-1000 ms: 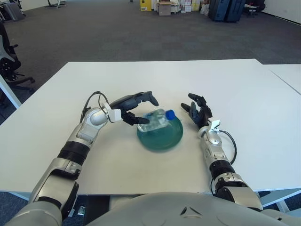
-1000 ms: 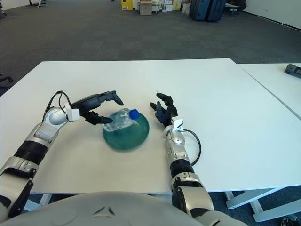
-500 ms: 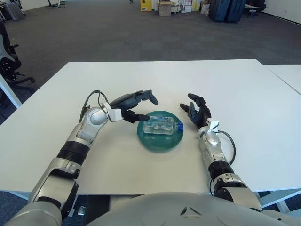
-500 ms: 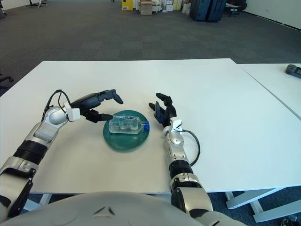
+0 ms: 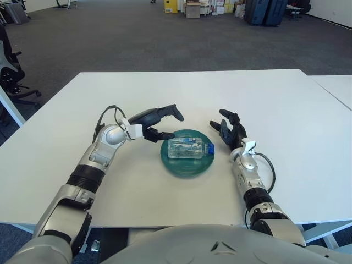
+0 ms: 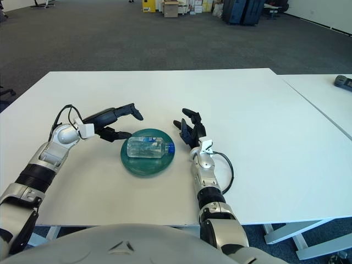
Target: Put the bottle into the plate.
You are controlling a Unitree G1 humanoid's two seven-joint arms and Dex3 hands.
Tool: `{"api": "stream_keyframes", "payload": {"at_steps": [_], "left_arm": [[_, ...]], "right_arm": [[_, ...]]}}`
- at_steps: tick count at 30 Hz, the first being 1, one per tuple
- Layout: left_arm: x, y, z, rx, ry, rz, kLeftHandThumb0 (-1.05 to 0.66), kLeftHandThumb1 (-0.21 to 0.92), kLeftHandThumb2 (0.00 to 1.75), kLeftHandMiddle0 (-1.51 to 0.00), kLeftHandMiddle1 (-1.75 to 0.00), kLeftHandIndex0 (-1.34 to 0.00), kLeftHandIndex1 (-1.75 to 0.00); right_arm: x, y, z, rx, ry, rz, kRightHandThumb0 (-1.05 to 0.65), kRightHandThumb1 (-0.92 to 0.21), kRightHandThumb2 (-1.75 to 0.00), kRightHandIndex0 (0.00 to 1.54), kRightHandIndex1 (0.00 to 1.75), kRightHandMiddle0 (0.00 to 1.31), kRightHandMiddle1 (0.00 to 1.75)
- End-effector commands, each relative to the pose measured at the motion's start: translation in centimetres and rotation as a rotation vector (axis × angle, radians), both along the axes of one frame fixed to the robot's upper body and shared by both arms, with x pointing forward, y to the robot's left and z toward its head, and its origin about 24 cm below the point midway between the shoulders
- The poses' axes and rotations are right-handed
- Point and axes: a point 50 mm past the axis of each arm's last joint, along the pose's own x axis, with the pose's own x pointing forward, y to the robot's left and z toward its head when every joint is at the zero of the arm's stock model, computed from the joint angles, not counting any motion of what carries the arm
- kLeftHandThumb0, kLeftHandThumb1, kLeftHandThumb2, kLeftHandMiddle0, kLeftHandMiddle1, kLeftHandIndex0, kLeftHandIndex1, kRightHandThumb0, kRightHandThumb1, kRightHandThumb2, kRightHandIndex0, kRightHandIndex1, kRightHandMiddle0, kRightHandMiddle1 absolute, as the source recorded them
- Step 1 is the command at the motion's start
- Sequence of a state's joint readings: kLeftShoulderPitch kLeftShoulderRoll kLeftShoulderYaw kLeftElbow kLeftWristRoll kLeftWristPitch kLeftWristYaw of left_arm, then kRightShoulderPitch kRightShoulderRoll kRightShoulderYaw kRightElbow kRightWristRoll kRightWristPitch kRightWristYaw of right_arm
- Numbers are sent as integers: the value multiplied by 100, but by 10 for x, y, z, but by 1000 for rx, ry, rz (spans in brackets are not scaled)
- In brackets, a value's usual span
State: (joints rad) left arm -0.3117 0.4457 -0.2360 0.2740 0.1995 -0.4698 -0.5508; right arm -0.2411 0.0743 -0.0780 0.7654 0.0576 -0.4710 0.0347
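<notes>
The bottle (image 5: 190,148) lies on its side in the green plate (image 5: 187,166), cap toward my right. My left hand (image 5: 155,123) hovers beside the plate, fingers spread, holding nothing; my right hand (image 5: 231,132) too.

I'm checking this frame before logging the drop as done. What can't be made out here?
- Bottle label: too small to read in either eye view.
- Plate floor under the bottle: hidden by the bottle itself.
- Right hand palm: turned away, beside the plate's right rim.
</notes>
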Motion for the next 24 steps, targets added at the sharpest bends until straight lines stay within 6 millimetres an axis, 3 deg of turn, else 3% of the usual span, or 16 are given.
{"api": "stream_keyframes", "payload": {"at_steps": [1, 8, 12, 15, 19, 24], "left_arm": [[2, 3, 4, 2, 4, 9, -81, 92, 40, -29, -21, -17, -119], [3, 3, 3, -38, 54, 50, -83, 92, 40, -29, -19, -14, -116], [8, 5, 1, -259, 190, 131, -85, 92, 43, -30, -13, -9, -103], [12, 19, 0, -482, 240, 222, -84, 92, 47, -32, -11, -5, -97], [16, 36, -5, -616, 201, 316, -80, 92, 53, -35, -10, -2, -93], [18, 40, -10, -721, 147, 409, -76, 92, 64, -37, -9, 0, -86]], "right_arm": [[-11, 2, -16, 9, 83, 13, -56, -92, -62, 79, 23, 4, 91], [-10, 1, -16, 9, 86, 12, -55, -92, -62, 79, 25, 4, 91], [-11, 0, -17, 9, 83, 11, -54, -92, -62, 76, 29, 5, 89], [-10, -2, -17, 13, 81, 10, -54, -92, -61, 73, 34, 6, 90], [-10, -4, -17, 14, 86, 3, -54, -92, -61, 70, 36, 6, 91], [-9, -6, -17, 9, 91, -11, -55, -92, -63, 66, 37, 7, 91]]}}
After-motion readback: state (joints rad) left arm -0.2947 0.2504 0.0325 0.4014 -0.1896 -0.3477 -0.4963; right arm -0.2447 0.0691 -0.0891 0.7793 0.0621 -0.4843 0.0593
